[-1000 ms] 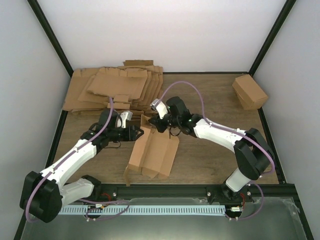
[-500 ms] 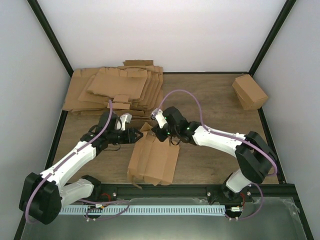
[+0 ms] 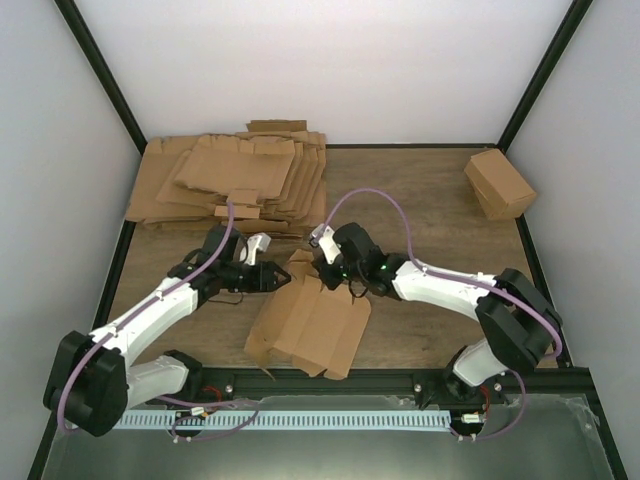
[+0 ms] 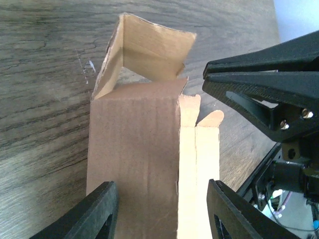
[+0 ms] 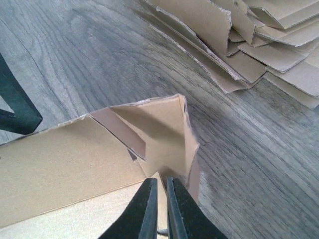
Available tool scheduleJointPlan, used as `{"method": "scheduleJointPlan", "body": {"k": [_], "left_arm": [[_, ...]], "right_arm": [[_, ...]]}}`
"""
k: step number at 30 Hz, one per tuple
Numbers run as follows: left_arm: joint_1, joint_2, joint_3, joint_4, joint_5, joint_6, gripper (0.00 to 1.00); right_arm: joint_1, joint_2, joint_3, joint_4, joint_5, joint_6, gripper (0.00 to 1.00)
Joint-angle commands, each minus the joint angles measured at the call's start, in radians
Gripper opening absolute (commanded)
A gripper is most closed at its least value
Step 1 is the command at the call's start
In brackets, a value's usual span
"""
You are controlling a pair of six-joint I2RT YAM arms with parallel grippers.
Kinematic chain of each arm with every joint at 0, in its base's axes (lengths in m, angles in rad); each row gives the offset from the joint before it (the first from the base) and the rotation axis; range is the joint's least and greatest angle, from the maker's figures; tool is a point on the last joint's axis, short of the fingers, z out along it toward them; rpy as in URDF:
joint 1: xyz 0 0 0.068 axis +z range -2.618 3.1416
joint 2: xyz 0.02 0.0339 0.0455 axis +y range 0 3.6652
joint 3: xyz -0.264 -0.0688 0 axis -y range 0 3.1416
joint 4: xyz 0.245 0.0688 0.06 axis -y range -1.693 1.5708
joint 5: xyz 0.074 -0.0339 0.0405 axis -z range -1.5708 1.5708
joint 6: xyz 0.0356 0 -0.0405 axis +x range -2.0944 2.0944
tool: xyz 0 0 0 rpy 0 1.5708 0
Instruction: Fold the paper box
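From above, the paper box [image 3: 310,325] lies flat on the tabletop [image 3: 430,200] toward 6 o'clock, its raised end flap pointing to 12. My left fingers [image 3: 270,278] come in at its 10 o'clock corner, and my right fingers [image 3: 325,268] at its 12 o'clock end. The pile of flat sheets [image 3: 230,175] sits at 10 o'clock and a brown cuboid [image 3: 498,183] at 2 o'clock, both well apart from the box.

At my left wrist, my left fingers [image 4: 97,214] are spread apart and released, with the paper box [image 4: 134,149] between them and one flap standing up at 12 o'clock. My right fingers [image 4: 259,94] reach in from 3 o'clock.

At my right wrist, my right fingers [image 5: 144,209] are clenched to a thin slit just beside the box's upright flap [image 5: 159,129]. I cannot tell whether any cardboard is pinched in the slit.
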Motion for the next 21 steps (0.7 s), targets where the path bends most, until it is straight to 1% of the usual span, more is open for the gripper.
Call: {"method": "scheduleJointPlan", "body": {"k": [1, 3, 6, 9, 11, 13, 16, 21], "left_arm": [[-0.006, 0.015, 0.002, -0.011, 0.034, 0.031, 0.47], [-0.008, 0.023, 0.005, -0.016, 0.033, 0.034, 0.42], [-0.017, 0.029, 0.014, -0.021, 0.027, 0.038, 0.40], [-0.031, 0.038, 0.034, -0.041, -0.002, 0.049, 0.39], [-0.043, 0.048, 0.049, -0.054, -0.021, 0.054, 0.39], [-0.053, 0.054, 0.062, -0.064, -0.036, 0.058, 0.38], [-0.070, 0.064, 0.079, -0.075, -0.059, 0.061, 0.38], [-0.103, 0.082, 0.107, -0.090, -0.096, 0.064, 0.37]], "right_arm": [[0.007, -0.054, -0.021, 0.051, 0.001, 0.026, 0.09], [0.007, -0.064, -0.029, 0.046, -0.008, 0.038, 0.09], [0.007, -0.074, -0.046, 0.040, -0.017, 0.052, 0.12], [0.007, -0.095, -0.072, 0.042, -0.008, 0.057, 0.21], [0.007, -0.106, -0.087, 0.047, 0.008, 0.047, 0.29], [0.007, -0.103, -0.096, 0.047, 0.030, 0.030, 0.35], [0.006, -0.078, -0.098, 0.050, 0.059, 0.006, 0.36], [0.006, 0.001, -0.060, 0.044, 0.073, -0.015, 0.34]]}}
